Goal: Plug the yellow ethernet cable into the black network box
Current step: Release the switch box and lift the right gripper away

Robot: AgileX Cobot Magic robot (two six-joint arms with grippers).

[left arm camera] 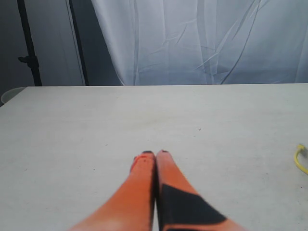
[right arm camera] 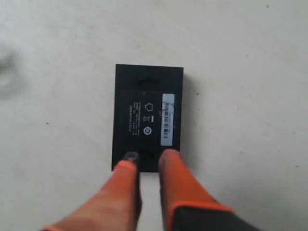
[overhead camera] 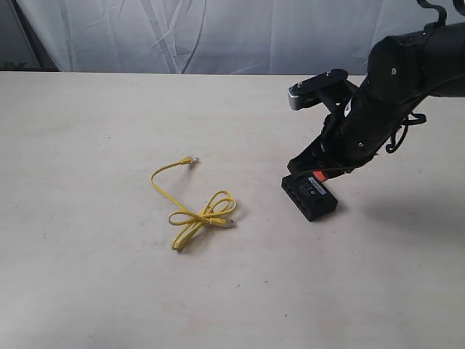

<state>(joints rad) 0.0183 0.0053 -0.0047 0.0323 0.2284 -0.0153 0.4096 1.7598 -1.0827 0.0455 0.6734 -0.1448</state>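
Note:
The yellow ethernet cable (overhead camera: 196,214) lies on the table left of centre, partly tied in loops, with one clear plug (overhead camera: 190,159) at its far end. A short bit of the cable (left arm camera: 301,159) shows at the edge of the left wrist view. The black network box (overhead camera: 310,195) lies flat to the right of the cable, white label up (right arm camera: 147,115). My right gripper (overhead camera: 320,174) hangs over the box's near end; its tips (right arm camera: 149,156) overlap that edge with a narrow gap between them. My left gripper (left arm camera: 155,153) is shut and empty above bare table.
The pale table (overhead camera: 87,276) spreads wide around both objects. A white curtain (overhead camera: 218,36) hangs behind its far edge. The right arm's black body (overhead camera: 392,94) stands above the table's right side.

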